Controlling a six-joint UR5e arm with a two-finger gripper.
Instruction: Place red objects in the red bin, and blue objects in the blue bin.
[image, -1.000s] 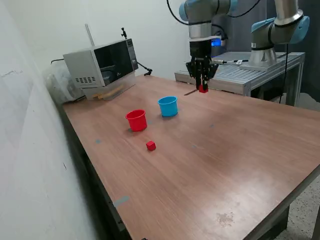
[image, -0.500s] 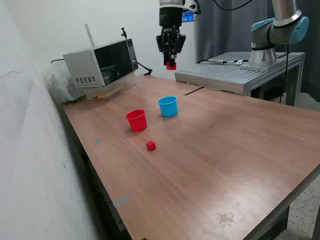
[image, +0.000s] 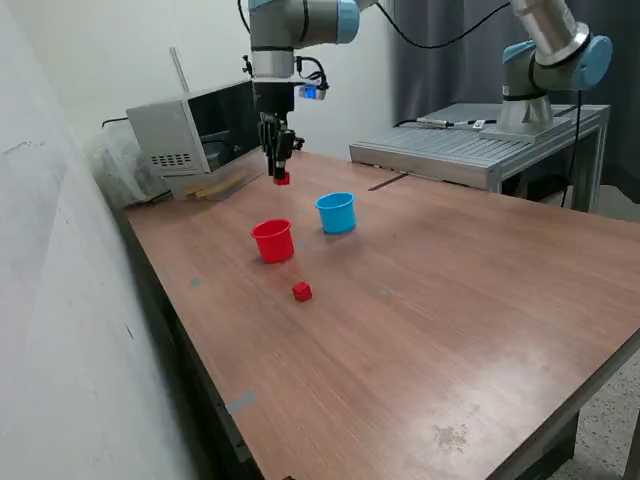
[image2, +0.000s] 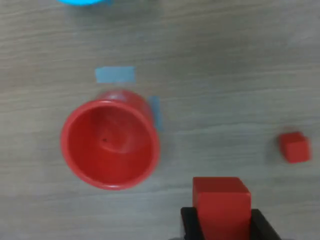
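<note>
A: How is the arm posed?
B: It reaches straight down, wrist vertical, tool (image: 282, 176) raised in the air.
A: And its jaws?
B: Clamped on a red cube (image: 282, 179).

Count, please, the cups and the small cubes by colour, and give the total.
Red cups: 1
Blue cups: 1
Red cubes: 2, one held in the gripper, one on the table
Blue cubes: 0 visible
Total: 4
</note>
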